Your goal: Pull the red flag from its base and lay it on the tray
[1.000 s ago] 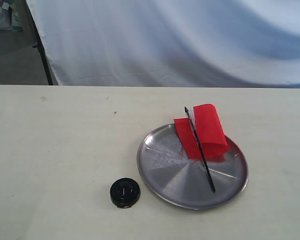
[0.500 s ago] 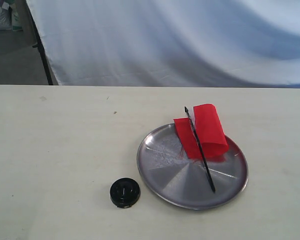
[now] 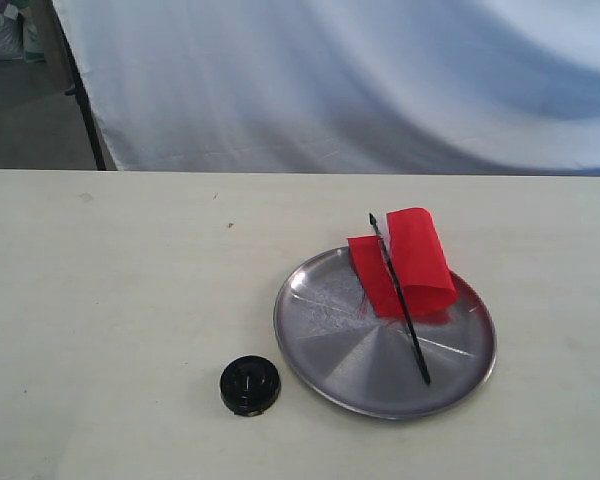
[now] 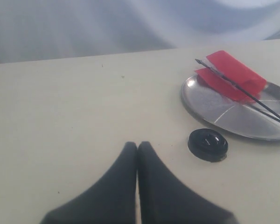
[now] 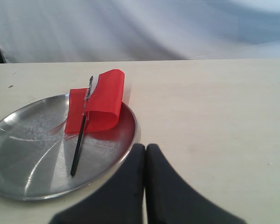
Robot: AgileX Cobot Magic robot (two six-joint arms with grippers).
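Note:
The red flag [image 3: 412,262] lies on the silver tray [image 3: 330,340], cloth folded at the far side, black pole slanting toward the near rim. The black base [image 3: 250,385] stands alone on the table, left of the tray and apart from it. Neither gripper shows in the exterior view. In the left wrist view my left gripper [image 4: 137,145] is shut and empty, with the base [image 4: 208,144], tray [image 4: 210,105] and flag [image 4: 233,74] ahead of it. In the right wrist view my right gripper [image 5: 145,148] is shut and empty beside the tray [image 5: 28,154] rim; the flag [image 5: 100,100] lies beyond.
The pale table [image 3: 120,280] runs wide to the left and behind the tray. A white cloth backdrop [image 3: 360,80] hangs behind the far edge, with a dark stand leg [image 3: 83,95] at the back left.

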